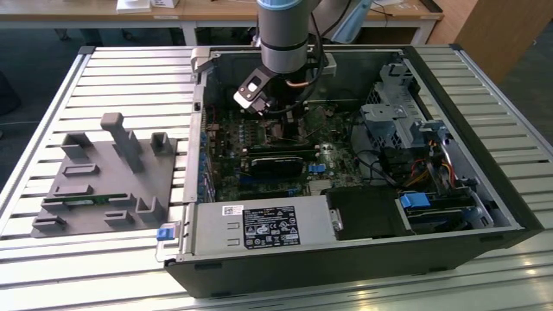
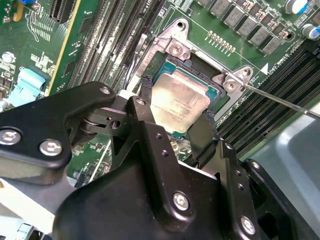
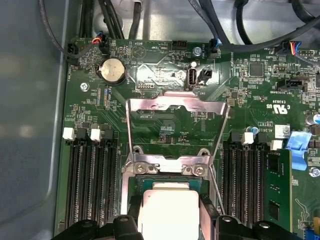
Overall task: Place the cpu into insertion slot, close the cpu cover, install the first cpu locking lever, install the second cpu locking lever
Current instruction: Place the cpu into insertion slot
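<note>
Looking into both wrist views, you see the cpu [image 2: 182, 97] [image 3: 170, 212], dull silver face up, at the insertion slot [image 2: 197, 62] [image 3: 167, 169]. Whether it is fully seated or just above the socket you cannot tell. Your gripper [image 2: 176, 107] [image 3: 171, 205] is closed on the chip, one black finger [image 2: 142, 100] against one edge and the other against the opposite edge.

Past the socket in the first wrist view, the cpu cover [image 3: 175, 104] stands swung open over the green board, its square window showing the circuitry behind it. In the second wrist view a thin metal lever [image 2: 280, 100] runs out from the socket's corner, unlatched.

Long black memory slots [image 3: 92, 185] flank the socket on both sides, and a coin battery [image 3: 112, 70] sits beyond the open cover.

In the exterior view, the arm reaches down into the open computer case [image 1: 250, 275] with the gripper [image 1: 283, 126] low over the motherboard. A grey fixture [image 1: 103, 181] rests on the slatted table [image 1: 52, 84] to the exterior view's left.
</note>
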Action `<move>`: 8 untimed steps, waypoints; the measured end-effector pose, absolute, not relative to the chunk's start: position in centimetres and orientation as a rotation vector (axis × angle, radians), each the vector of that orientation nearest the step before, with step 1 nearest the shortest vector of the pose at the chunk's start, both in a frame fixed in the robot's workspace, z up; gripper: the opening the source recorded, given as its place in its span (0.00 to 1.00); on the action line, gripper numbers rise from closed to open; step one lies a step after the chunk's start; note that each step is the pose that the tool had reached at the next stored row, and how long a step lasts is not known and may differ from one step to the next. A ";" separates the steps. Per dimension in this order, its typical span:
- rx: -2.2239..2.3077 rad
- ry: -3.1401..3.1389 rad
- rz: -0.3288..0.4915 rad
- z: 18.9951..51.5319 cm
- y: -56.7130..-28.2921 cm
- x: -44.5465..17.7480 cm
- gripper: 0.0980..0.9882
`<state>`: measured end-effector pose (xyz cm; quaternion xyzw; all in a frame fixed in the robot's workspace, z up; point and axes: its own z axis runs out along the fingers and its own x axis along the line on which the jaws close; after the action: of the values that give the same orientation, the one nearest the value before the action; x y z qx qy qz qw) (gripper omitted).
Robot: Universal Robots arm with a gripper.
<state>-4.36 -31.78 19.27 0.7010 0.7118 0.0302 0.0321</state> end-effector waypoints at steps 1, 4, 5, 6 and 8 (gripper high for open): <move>2.158 2.192 0.093 19.3 -31.8 -4.4 0.49; 2.159 2.192 0.094 19.2 -31.8 -4.4 0.49; 2.159 2.192 0.094 19.2 -31.8 -4.4 0.49; 2.159 2.192 0.094 19.2 -31.8 -4.4 0.49; 2.159 2.192 0.096 19.2 -31.8 -4.3 0.51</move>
<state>-4.34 -31.75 19.19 0.7010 0.7118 0.0312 0.0319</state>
